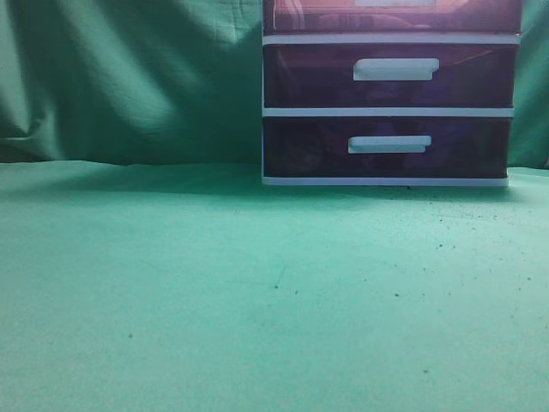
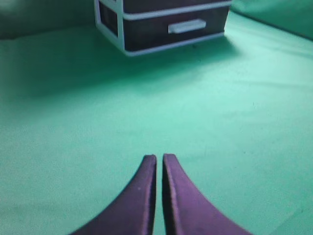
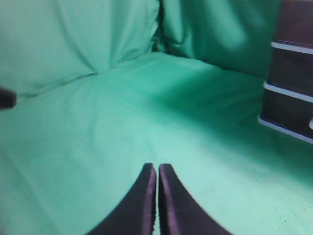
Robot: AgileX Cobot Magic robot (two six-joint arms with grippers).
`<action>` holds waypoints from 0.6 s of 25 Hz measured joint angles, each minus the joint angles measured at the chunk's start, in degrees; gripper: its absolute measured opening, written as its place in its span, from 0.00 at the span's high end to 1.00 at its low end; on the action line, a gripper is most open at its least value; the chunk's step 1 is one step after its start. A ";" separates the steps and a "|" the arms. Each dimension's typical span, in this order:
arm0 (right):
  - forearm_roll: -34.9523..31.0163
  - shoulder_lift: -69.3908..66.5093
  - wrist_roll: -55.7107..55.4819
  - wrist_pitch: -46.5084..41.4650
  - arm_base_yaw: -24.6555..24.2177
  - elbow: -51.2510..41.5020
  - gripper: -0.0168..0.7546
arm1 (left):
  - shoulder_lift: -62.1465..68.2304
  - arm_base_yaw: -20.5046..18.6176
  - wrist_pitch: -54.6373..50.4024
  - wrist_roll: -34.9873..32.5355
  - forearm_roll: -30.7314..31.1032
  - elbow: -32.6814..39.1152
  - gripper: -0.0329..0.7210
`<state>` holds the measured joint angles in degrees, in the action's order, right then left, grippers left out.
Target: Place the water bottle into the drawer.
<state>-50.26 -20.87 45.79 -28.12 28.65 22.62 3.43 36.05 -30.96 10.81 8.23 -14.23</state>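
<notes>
The drawer (image 1: 326, 15) is the top one of a white-framed unit at the far right of the exterior view; only its lower edge and a strip of its white handle show, and it looks pushed in. The unit also shows in the left wrist view (image 2: 161, 24) and at the right edge of the right wrist view (image 3: 293, 98). The water bottle is out of view in every frame. My left gripper (image 2: 159, 157) is shut and empty over the green cloth. My right gripper (image 3: 157, 166) is shut and empty, left of the unit. Neither gripper shows in the exterior view.
Green cloth (image 1: 257, 292) covers the table and hangs as a backdrop (image 1: 129, 77). Two lower purple-red drawers (image 1: 317, 77) (image 1: 309, 146) with white bar handles are closed. A dark object (image 3: 6, 98) pokes in at the left edge of the right wrist view.
</notes>
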 joint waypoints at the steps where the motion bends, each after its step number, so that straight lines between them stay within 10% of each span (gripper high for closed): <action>1: -1.09 0.29 0.11 2.17 0.00 -1.17 0.98 | 0.00 0.00 0.00 0.00 0.11 0.74 0.96; 15: -4.76 0.37 2.45 8.91 0.00 -2.86 0.98 | 0.00 0.00 -0.35 0.00 0.31 1.79 0.96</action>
<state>-55.02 -20.50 48.24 -19.21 28.65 19.76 3.43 36.05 -31.30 10.81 8.54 -12.44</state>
